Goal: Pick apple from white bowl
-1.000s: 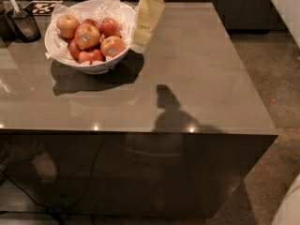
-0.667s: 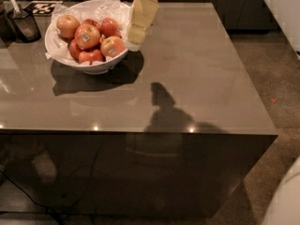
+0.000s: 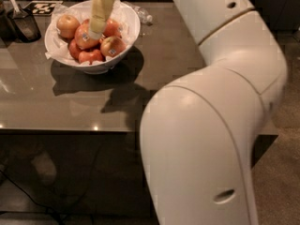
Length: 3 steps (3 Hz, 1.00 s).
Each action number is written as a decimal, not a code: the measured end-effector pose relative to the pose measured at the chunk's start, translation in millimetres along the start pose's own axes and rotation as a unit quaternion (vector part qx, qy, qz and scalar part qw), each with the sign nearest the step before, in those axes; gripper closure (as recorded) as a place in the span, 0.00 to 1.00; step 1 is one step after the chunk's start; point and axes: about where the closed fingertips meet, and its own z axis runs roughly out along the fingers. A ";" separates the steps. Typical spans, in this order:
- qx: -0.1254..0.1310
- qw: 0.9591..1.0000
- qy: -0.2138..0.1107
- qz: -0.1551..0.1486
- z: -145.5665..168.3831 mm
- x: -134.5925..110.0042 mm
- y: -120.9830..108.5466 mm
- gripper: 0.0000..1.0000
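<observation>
The white bowl (image 3: 130,37) stands at the back left of the grey table, lined with white paper and holding several apples. The apple (image 3: 82,37), large and red-orange with a small sticker on top, lies in the middle of the bowl. My gripper (image 3: 95,33) hangs down from the top edge, pale yellow. Its tip is right over the right side of that apple and hides part of it. I cannot see whether it touches the apple. A paler apple (image 3: 68,24) lies to the left. A smaller stickered apple (image 3: 113,46) lies to the right.
My white arm (image 3: 211,125) fills the right half of the view and hides that side of the table. A dark container with a scoop (image 3: 23,25) stands left of the bowl. Crumpled clear plastic (image 3: 143,17) lies behind the bowl. The table's front edge (image 3: 70,130) runs below.
The gripper has moved left from beside the bowl's right rim to over the apples. The bowl has not moved, and my arm has swung into the right of the view.
</observation>
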 end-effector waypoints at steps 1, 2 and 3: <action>0.015 1.000 -0.015 0.000 0.0 -8.2 -9.2 0.00; 0.016 0.999 -0.030 0.009 17.3 -14.3 -21.7 0.00; 0.011 0.999 -0.032 0.018 39.6 -16.8 -34.9 0.00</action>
